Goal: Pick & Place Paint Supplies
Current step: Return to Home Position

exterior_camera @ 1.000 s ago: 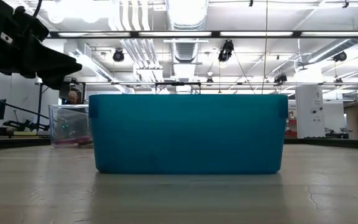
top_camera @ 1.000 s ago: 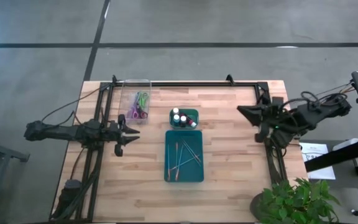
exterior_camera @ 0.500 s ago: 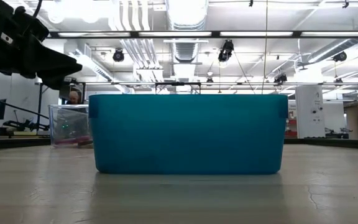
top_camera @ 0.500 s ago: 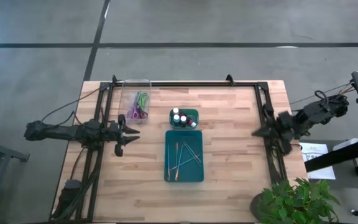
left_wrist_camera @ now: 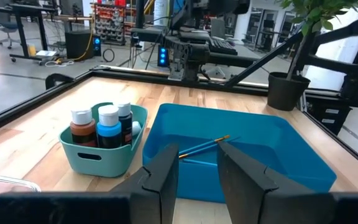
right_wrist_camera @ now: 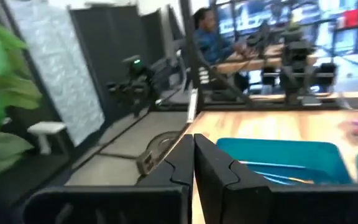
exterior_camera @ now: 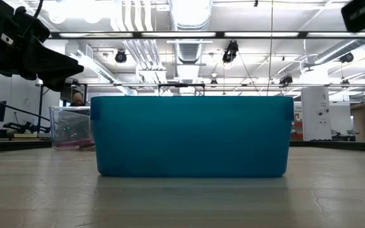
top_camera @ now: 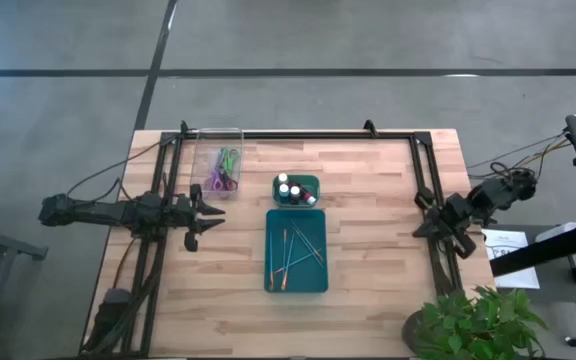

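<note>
Surveying from the high view: the table (top_camera: 368,280) carries three containers and no loose item that I can find. Thin brushes (top_camera: 290,255) lie inside the blue tray (top_camera: 313,280) at centre. Capped paint bottles (top_camera: 290,190) stand in the teal basket (top_camera: 311,181) just beyond it. Scissors (top_camera: 226,172) rest in the clear box (top_camera: 204,160) at far left. The left claw (top_camera: 211,211) hangs at the left side, near the clear box and well apart from the tray. The right claw (top_camera: 420,230) sits at the table's right edge, over the frame rail.

Low view: the tray wall fills the middle, with the clear box behind it to the left. The left arm shows dark at upper left; neither claw's state can be read here.

Left wrist view: the fingers stand moderately apart with nothing between them, facing the basket and tray.

Right wrist view: the fingers are pressed together, holding nothing, pointed across toward the tray.

Assessment: sorting appears complete, each supply in a container. Only parking the arms seems left.
</note>
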`<state>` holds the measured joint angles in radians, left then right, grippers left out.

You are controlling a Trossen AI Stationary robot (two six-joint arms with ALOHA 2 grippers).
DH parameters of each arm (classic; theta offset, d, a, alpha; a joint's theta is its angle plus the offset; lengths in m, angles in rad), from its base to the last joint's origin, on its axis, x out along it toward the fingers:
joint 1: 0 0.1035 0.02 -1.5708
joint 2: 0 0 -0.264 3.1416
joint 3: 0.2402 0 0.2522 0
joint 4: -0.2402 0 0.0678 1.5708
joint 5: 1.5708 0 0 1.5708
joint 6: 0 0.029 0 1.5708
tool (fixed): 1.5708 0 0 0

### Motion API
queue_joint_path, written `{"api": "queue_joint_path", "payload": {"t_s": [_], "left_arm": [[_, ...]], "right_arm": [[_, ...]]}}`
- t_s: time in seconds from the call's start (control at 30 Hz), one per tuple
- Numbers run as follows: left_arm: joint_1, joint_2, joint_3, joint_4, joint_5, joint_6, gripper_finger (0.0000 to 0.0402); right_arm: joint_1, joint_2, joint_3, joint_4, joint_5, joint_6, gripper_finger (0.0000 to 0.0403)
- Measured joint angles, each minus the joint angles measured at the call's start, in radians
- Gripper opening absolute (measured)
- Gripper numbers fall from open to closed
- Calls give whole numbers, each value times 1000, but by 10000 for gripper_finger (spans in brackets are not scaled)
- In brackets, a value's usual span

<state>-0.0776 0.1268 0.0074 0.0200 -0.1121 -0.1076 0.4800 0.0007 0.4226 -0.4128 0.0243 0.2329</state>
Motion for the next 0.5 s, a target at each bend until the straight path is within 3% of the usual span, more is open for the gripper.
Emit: {"api": "queue_joint_path", "payload": {"t_s": [0.27, 0.5], "left_arm": [[0, 15, 0, 1, -1, 0, 118], [0, 15, -1, 4, 0, 1, 118]], "right_arm": [[0, -1, -148, 202, 148, -49, 9], [0, -1, -288, 250, 162, -46, 9]]}}
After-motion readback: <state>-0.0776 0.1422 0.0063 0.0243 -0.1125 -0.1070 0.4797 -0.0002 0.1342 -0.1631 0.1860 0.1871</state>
